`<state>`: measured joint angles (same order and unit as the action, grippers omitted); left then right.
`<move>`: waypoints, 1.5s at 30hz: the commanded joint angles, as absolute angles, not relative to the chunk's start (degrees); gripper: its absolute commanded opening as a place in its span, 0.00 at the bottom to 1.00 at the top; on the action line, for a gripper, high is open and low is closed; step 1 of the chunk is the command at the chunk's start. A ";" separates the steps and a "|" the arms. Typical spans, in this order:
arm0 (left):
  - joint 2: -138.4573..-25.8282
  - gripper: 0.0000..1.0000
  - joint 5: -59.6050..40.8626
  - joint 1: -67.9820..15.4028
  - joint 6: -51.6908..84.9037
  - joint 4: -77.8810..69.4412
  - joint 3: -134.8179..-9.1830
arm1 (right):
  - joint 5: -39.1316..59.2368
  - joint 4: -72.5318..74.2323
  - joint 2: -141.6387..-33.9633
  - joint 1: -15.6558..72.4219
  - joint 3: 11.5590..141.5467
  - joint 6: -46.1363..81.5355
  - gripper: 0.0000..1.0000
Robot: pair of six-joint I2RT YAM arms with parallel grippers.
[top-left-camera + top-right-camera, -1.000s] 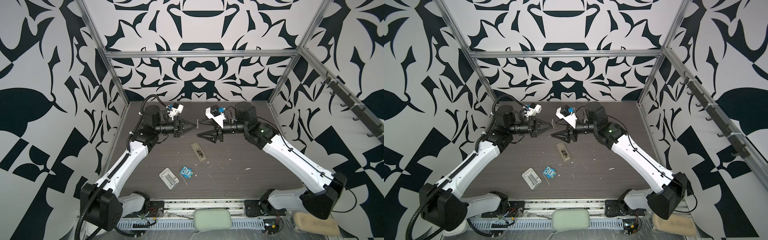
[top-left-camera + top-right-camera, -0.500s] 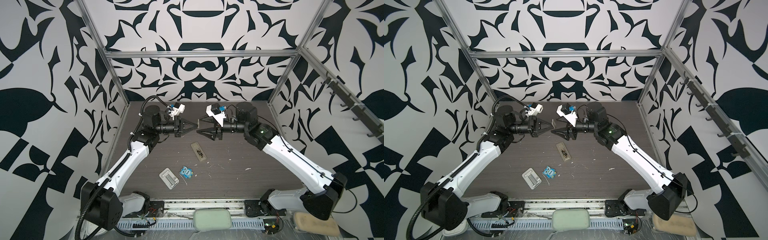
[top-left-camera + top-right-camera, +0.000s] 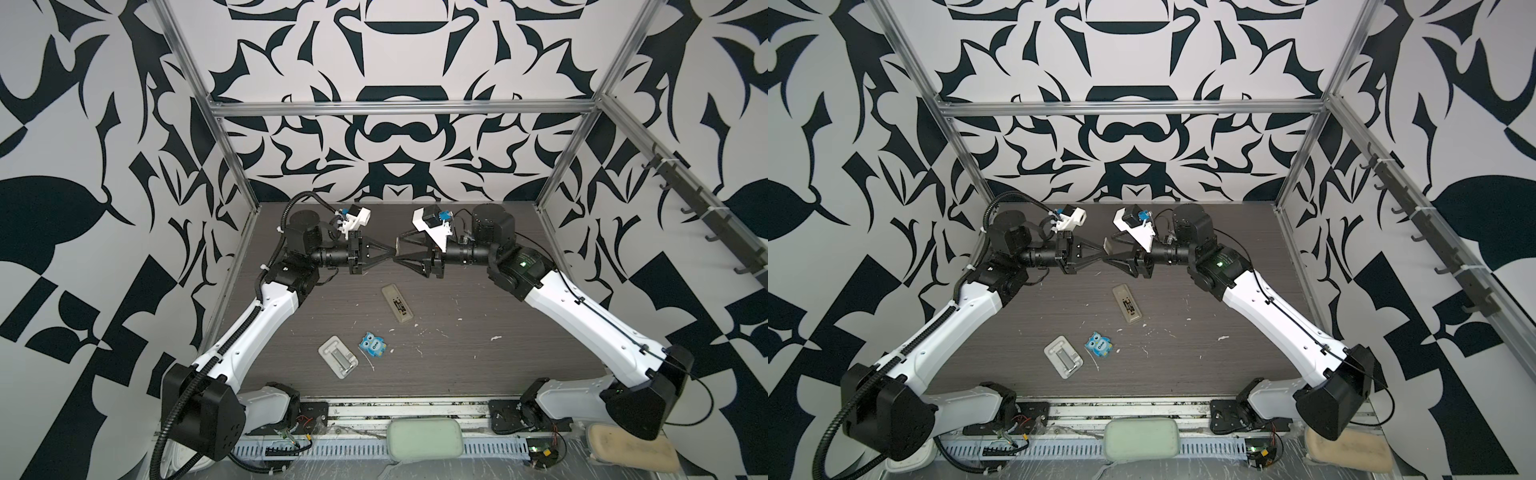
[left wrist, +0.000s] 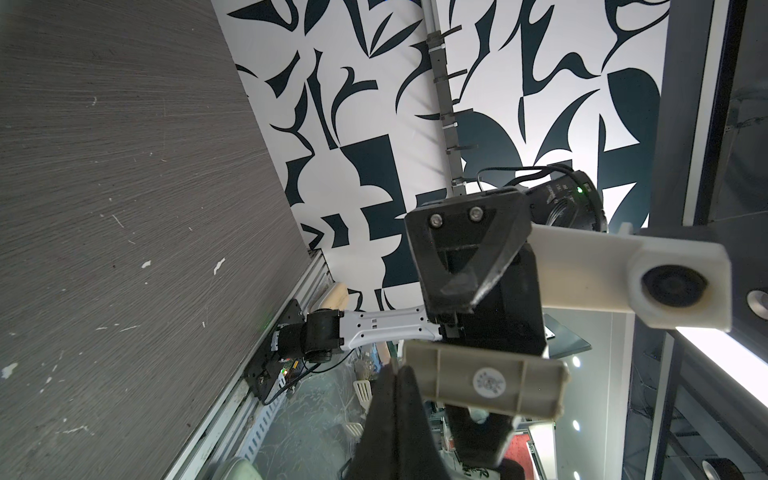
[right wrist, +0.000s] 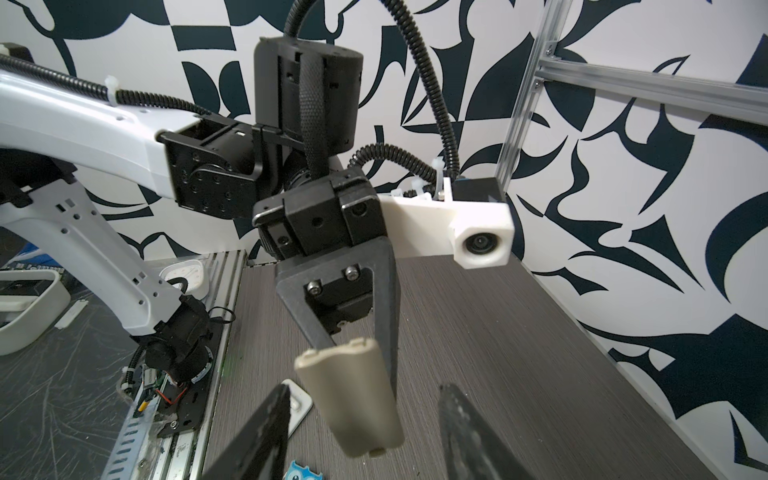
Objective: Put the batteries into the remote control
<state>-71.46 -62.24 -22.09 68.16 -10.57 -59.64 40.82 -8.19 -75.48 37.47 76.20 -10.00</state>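
With the right claw [image 3: 396,250] still tip to tip with the left claw [image 4: 395,372], a handover looks under way in the air beyond the remote's [image 3: 397,308] far end. Left claw clenches one beige cover [image 5: 351,395]; right claw's jaws stand released either side of it, not touching. One remote lies flat on the table [image 3: 478,353]; loading seems not begun. Nearer than the remote: one owl [image 3: 374,345], one tray [image 3: 324,349]. No batteries visible.

Lying on the dark grey wood-grain tabletop [image 3: 478,374]: a slim beige-grey remote control [image 3: 397,308], with a blue owl-shaped item [image 3: 374,344] front-left of it, a white rectangular plastic tray [image 3: 325,349] farther left, white flecks [image 3: 494,337] scattered around it.
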 commanded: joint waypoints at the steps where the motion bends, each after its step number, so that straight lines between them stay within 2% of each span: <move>1: -71.15 0.00 -63.02 -22.17 68.94 -12.72 -59.05 | 42.45 -6.42 -75.45 37.35 76.30 -9.78 0.59; 19: -71.63 0.00 -62.33 -22.96 69.43 -13.08 -59.00 | 41.40 -6.53 -76.09 37.49 76.48 -9.93 0.44; 30: -71.54 0.00 -62.14 -23.03 69.51 -13.01 -59.08 | 39.69 -5.75 -75.22 37.44 75.61 -10.03 0.42; 38: -71.63 0.00 -62.14 -23.04 69.52 -13.00 -59.22 | 40.23 -4.39 -74.27 37.49 74.45 -9.80 0.47; 45: -71.63 0.00 -62.05 -23.05 69.60 -13.07 -59.12 | 40.69 -4.27 -74.01 37.49 74.44 -9.71 0.46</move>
<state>-71.48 -61.89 -22.90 69.12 -11.55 -59.59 39.83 -7.18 -76.29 37.47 74.17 -10.02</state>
